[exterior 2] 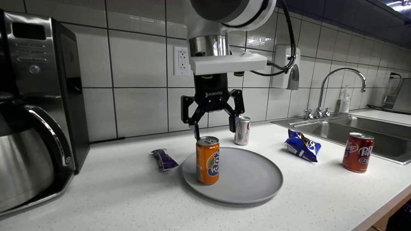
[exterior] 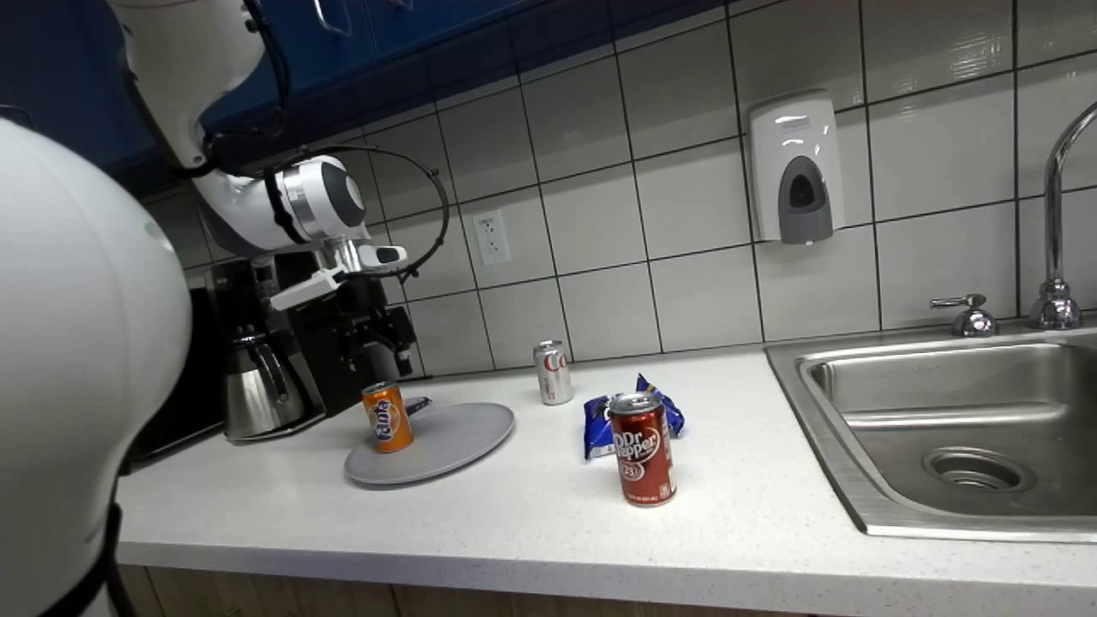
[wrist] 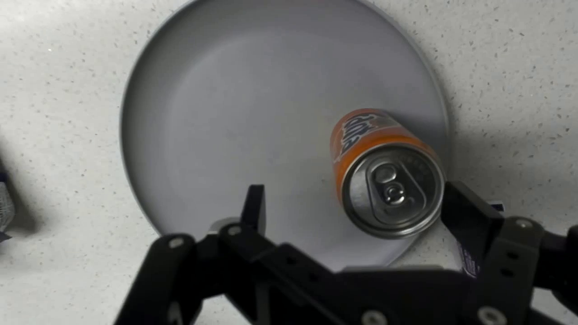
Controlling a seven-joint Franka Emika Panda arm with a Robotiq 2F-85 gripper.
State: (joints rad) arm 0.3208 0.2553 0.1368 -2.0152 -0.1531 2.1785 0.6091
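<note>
My gripper (exterior 2: 214,132) is open and empty above the grey plate; it shows in an exterior view (exterior: 377,356) and the wrist view (wrist: 356,198). An orange Fanta can (exterior 2: 208,163) stands upright near the edge of the grey plate (exterior 2: 253,175). In the wrist view the can (wrist: 356,135) appears between the fingers, closer to the right one; whether that finger touches it I cannot tell. A purple wrapper (exterior 2: 164,159) lies on the counter beside the plate, partly hidden by the right finger in the wrist view. A silver Coke can (exterior 2: 242,131) stands behind the plate.
A blue snack bag (exterior 2: 301,147) and a red Dr Pepper can (exterior 2: 358,152) stand on the counter towards the metal sink (exterior: 831,446). A coffee maker (exterior 2: 65,96) with a steel carafe (exterior 2: 25,166) is on the opposite side. The tiled wall (exterior 2: 138,109) runs behind.
</note>
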